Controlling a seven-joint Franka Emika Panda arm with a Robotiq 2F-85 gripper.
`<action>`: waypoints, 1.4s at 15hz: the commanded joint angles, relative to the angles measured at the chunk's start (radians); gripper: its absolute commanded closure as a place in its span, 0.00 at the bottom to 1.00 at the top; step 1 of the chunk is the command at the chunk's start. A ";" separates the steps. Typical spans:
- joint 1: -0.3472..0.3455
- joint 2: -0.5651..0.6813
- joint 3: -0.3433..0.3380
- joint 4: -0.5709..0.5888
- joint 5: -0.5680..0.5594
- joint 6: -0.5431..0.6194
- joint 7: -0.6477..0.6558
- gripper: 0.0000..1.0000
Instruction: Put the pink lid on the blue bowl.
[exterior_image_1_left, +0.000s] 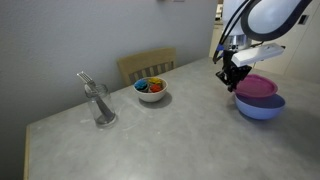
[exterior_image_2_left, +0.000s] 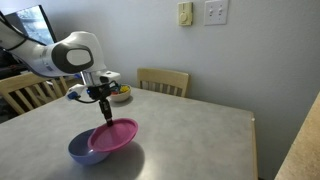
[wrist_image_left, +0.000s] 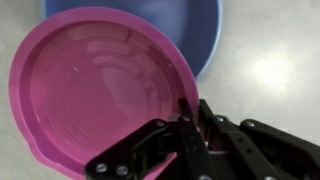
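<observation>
1. The flat round magenta-pink plastic lid (wrist_image_left: 95, 90) lies tilted over the wide light-blue plastic bowl (exterior_image_1_left: 262, 110). It sits off-centre, so part of the bowl's opening shows.
2. My gripper (wrist_image_left: 187, 112) pinches the lid's rim between its jaws.
3. My judgement: letting go while it is tilted and off-centre could make the lid slide off or tip into the bowl.
4. Well apart on the grey table (exterior_image_1_left: 180, 140) stand a small white bowl of colourful pieces (exterior_image_1_left: 151, 90) and a clear glass holding a utensil (exterior_image_1_left: 100, 105). Nothing blocks my way.
</observation>
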 joint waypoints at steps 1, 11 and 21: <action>0.019 -0.038 0.004 -0.066 -0.008 0.054 0.056 0.97; 0.028 -0.079 -0.003 -0.112 -0.018 0.120 0.117 0.97; 0.040 -0.159 0.015 -0.126 -0.083 0.071 0.195 0.97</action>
